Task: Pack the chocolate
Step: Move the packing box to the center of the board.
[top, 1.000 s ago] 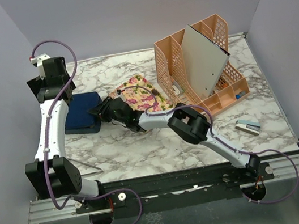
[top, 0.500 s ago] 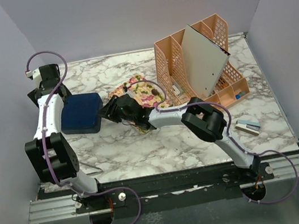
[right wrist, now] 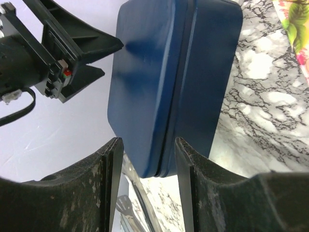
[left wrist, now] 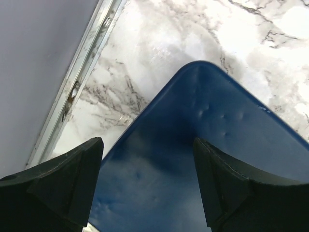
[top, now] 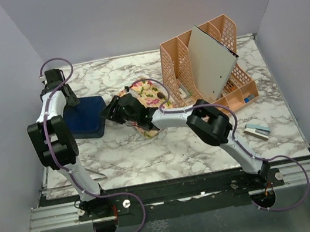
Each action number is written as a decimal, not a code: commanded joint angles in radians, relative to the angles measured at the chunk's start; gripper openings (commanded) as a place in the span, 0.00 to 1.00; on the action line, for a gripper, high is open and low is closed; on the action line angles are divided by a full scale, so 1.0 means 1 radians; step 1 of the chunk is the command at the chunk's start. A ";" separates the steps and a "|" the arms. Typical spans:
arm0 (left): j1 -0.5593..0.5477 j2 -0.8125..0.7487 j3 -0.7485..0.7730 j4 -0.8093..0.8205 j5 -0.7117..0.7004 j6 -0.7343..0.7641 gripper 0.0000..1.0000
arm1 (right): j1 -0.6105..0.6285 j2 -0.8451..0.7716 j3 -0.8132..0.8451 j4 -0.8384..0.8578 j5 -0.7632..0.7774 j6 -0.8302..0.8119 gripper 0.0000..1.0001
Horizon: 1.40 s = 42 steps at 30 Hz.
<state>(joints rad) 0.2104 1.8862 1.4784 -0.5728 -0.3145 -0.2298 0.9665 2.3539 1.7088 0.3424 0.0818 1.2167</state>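
Observation:
The dark blue box (top: 86,118) lies shut on the marble table at the left, its lid seam showing in the right wrist view (right wrist: 164,72). No chocolate can be made out for certain in any view. My right gripper (top: 108,110) is at the box's right edge. Its jaws are open (right wrist: 148,142), with the box's corner between the fingers and a gap on each side. My left gripper (top: 68,101) hovers over the box's back-left part, open (left wrist: 147,145), with the blue lid (left wrist: 217,111) below it.
A floral plate (top: 151,100) lies just right of the box, under my right arm. An orange organiser (top: 228,89) holding a grey board (top: 212,61) stands at the back right. A small white and blue item (top: 257,130) lies near the right front, a metal utensil (top: 93,175) at the left front.
My right gripper's jaws have spread off the box's edge. The left arm folded back and brought its gripper in over the box's back-left corner, jaws slightly narrower.

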 commanded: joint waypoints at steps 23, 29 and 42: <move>0.009 -0.113 0.064 -0.097 0.183 0.116 0.76 | -0.026 0.035 -0.005 0.005 -0.110 -0.031 0.56; 0.014 -0.013 0.178 -0.056 0.119 0.132 0.90 | -0.025 0.035 0.003 0.006 -0.121 0.009 0.61; 0.029 0.219 0.442 -0.128 0.178 0.177 0.93 | -0.025 0.061 0.044 -0.008 -0.118 0.040 0.72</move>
<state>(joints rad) 0.2298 2.0686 1.8423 -0.6640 -0.1524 -0.0792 0.9375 2.4287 1.7126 0.3325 -0.0322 1.2381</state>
